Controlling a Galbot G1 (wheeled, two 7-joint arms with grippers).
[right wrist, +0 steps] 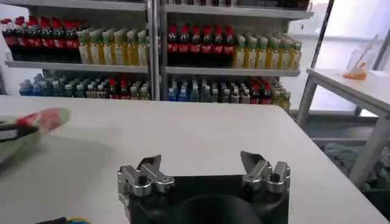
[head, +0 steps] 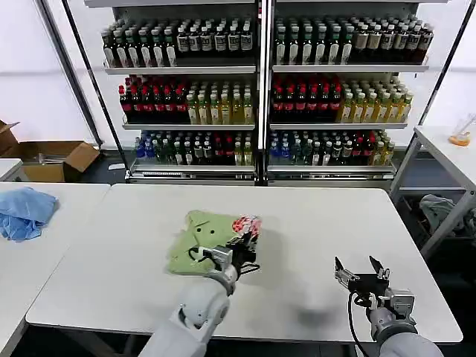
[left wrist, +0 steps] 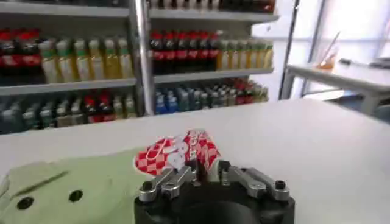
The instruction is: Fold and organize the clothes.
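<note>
The clothes, a light green polo shirt [head: 195, 239], lie partly folded on the white table [head: 335, 216], the red-and-white graphic [head: 246, 224] turned up at its right edge. My left gripper [head: 244, 242] is at that edge, shut on a fold of the printed fabric. In the left wrist view the checked print [left wrist: 173, 152] rises just beyond the left gripper [left wrist: 207, 168], with green cloth [left wrist: 73, 185] and two buttons beside it. My right gripper [head: 359, 269] hovers open near the table's front right, apart from the shirt. In its own wrist view the right gripper [right wrist: 204, 165] holds nothing.
A light blue cloth bundle [head: 24, 212] lies on the neighbouring table to the left. Shelves of bottles [head: 260, 89] stand behind the table. An open cardboard box [head: 53, 159] sits on the floor at back left. Another table [head: 446, 145] stands to the right.
</note>
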